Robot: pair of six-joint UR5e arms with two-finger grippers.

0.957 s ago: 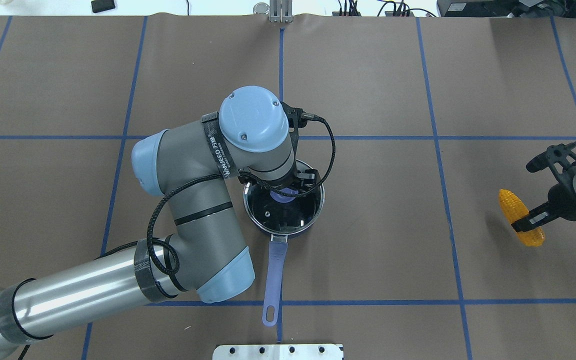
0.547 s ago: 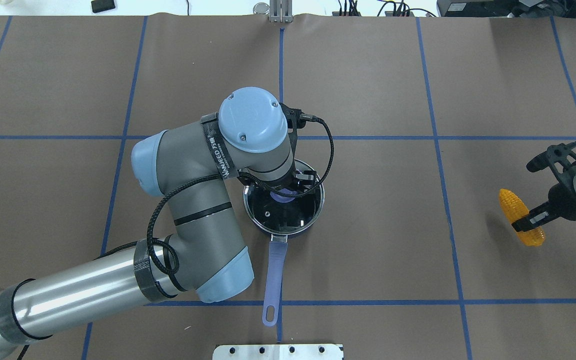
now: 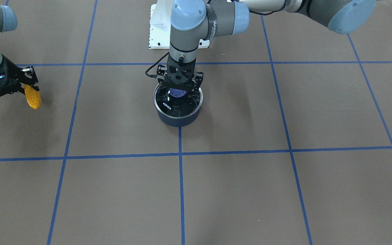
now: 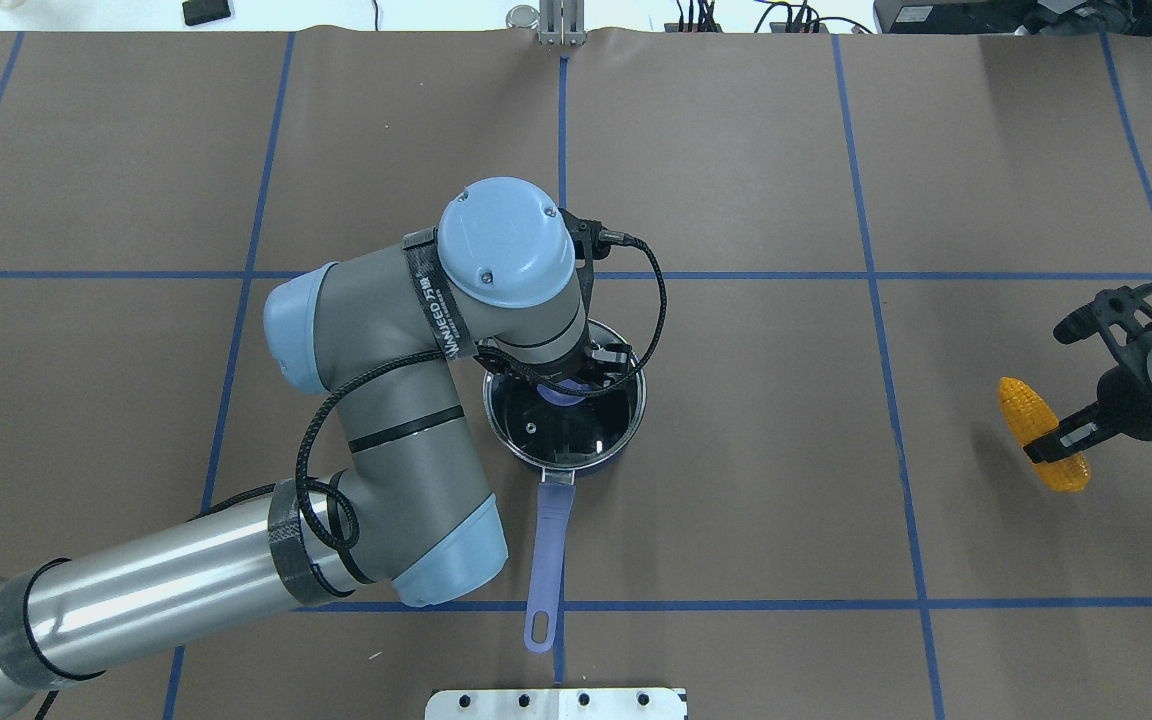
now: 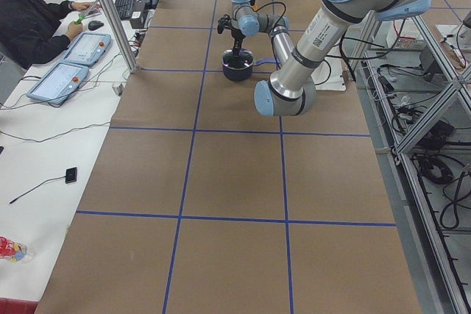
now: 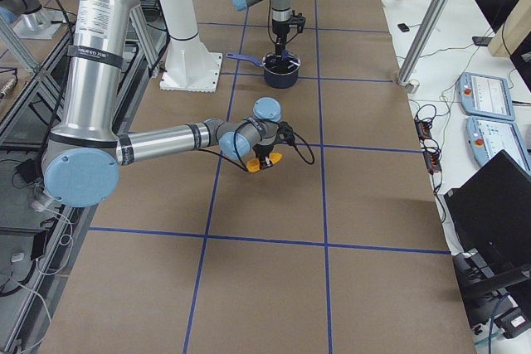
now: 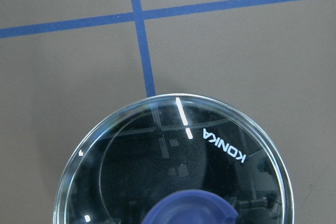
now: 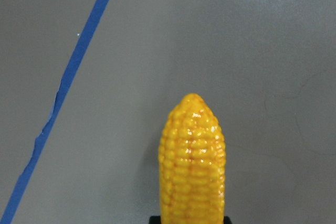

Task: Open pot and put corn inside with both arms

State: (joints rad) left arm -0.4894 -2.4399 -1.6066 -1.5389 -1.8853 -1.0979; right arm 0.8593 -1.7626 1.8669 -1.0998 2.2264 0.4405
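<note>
The navy pot (image 3: 179, 119) stands mid-table with its purple-blue handle (image 4: 547, 545) pointing toward the robot. The KONKA glass lid (image 3: 173, 106) covers it, also in the left wrist view (image 7: 173, 156). My left gripper (image 4: 568, 384) reaches straight down and is closing around the lid's purple knob (image 7: 191, 209). My right gripper (image 4: 1056, 442) is far to the right, shut across the orange-yellow corn (image 4: 1026, 412), held level and low over the table. The corn's tapered tip (image 8: 192, 124) points away from the wrist camera.
The robot's white base plate (image 4: 556, 703) lies just behind the pot handle's end. Blue tape lines (image 4: 876, 275) grid the brown table. An operator (image 5: 29, 23) sits at a side desk with control pads. Aluminium frame posts (image 6: 427, 22) stand at the table's far side.
The lid's rim has shifted very slightly left in the overhead view, with the left gripper closing around the knob. The right gripper and corn have hardly moved.
</note>
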